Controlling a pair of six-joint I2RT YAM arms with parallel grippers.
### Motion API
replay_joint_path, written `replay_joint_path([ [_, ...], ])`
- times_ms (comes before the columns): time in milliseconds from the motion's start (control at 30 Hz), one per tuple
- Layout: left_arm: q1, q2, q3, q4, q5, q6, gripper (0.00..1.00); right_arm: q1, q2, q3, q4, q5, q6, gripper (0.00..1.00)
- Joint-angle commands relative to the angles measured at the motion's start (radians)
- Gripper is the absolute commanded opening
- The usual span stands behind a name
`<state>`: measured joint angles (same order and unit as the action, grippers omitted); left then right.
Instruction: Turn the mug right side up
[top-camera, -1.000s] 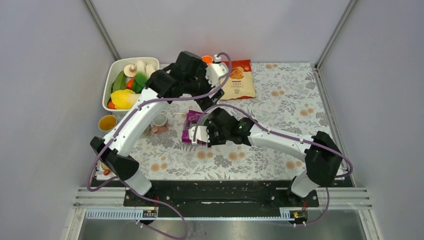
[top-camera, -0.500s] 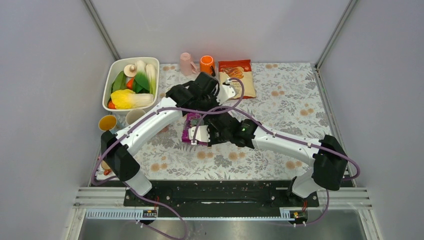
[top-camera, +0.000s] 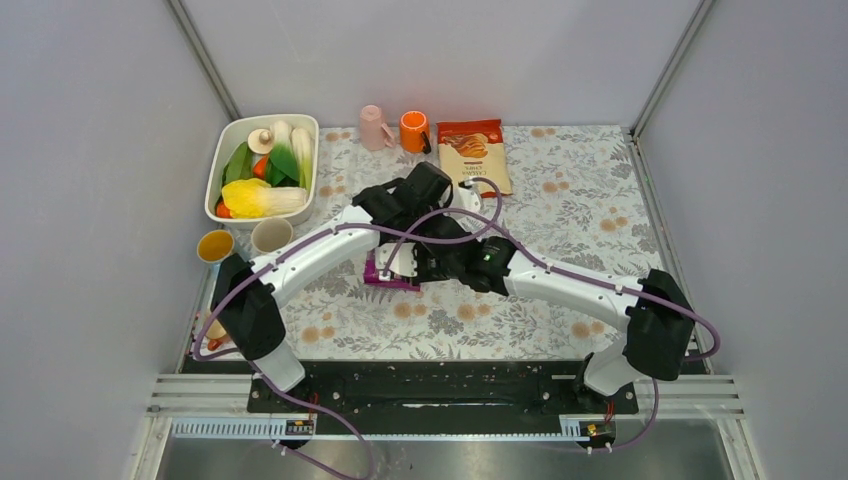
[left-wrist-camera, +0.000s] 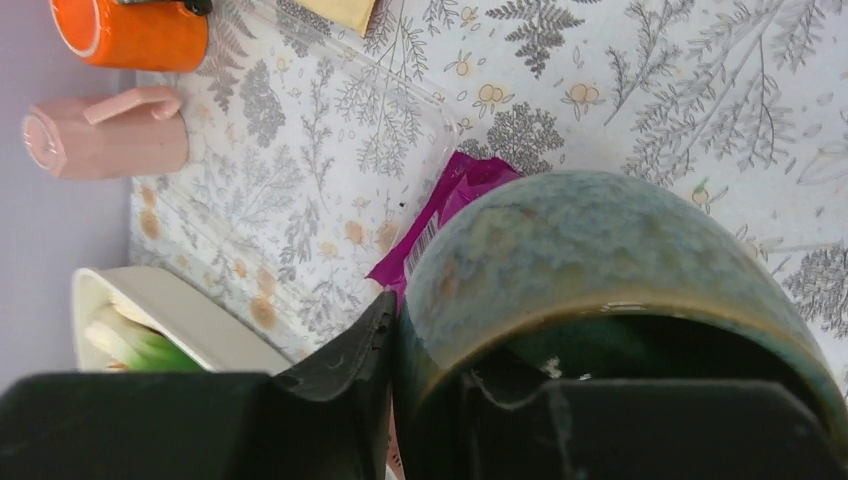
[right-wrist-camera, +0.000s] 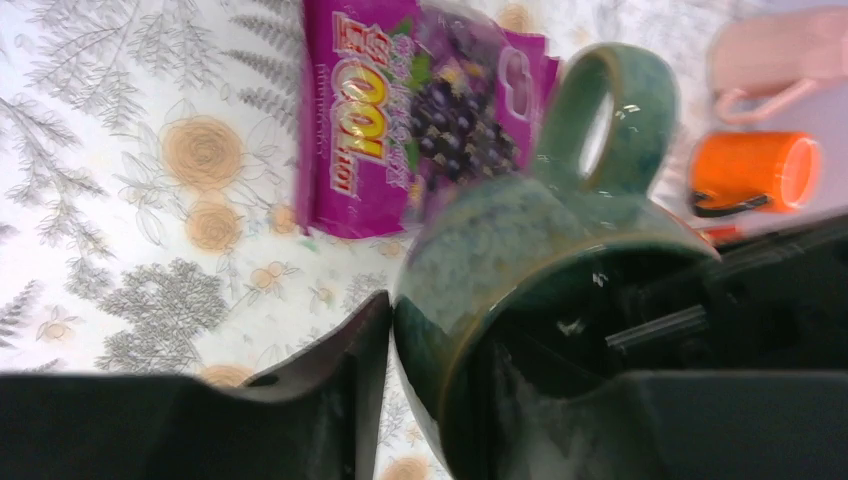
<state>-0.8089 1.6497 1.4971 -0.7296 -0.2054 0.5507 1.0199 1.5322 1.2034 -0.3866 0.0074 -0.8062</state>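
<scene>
Floral tablecloth (top-camera: 560, 170) covers the table, and near its middle, beside a purple grape snack packet (right-wrist-camera: 400, 110), both arms meet at the green-glazed mug (left-wrist-camera: 600, 260). The left gripper (left-wrist-camera: 440, 380) pinches the mug's wall, one finger outside and one inside. The right gripper (right-wrist-camera: 450, 400) straddles the rim likewise, but I cannot tell whether it presses.

On the purple packet (right-wrist-camera: 400, 130) the number "100" is printed in large yellow digits, seen sideways in the right wrist view; the smaller lettering beside it cannot be made out. A barcode (left-wrist-camera: 424, 242) is shown on the same packet in the left wrist view, its digits unreadable. Lettering on the orange snack bag (top-camera: 473, 152) is too small to be read.
</scene>
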Motion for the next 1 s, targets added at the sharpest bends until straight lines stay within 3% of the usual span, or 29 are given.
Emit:
replay_joint_path([
  [0,0.101,-0.012,-0.006,0.059,-0.021,-0.09,0.0,0.02,-0.069,-0.003,0.15,0.164,-0.034,0.58],
  [67,0.135,-0.013,0.004,0.06,0.006,-0.105,0.0,0.02,-0.094,-0.029,0.167,0.173,-0.026,0.71],
  [200,0.214,-0.02,0.029,0.043,0.042,-0.124,0.0,0.022,-0.161,-0.1,0.24,0.183,-0.023,0.81],
  [433,0.293,-0.027,-0.017,0.065,0.142,-0.124,0.0,0.022,-0.225,-0.163,0.286,0.129,-0.007,0.83],
  [633,0.34,-0.048,0.032,-0.015,0.274,-0.182,0.0,0.02,-0.284,-0.188,0.279,0.088,0.041,0.83],
  [967,0.412,-0.139,-0.003,-0.119,0.364,-0.184,0.0,-0.042,-0.357,-0.239,0.296,0.006,0.23,0.85],
])
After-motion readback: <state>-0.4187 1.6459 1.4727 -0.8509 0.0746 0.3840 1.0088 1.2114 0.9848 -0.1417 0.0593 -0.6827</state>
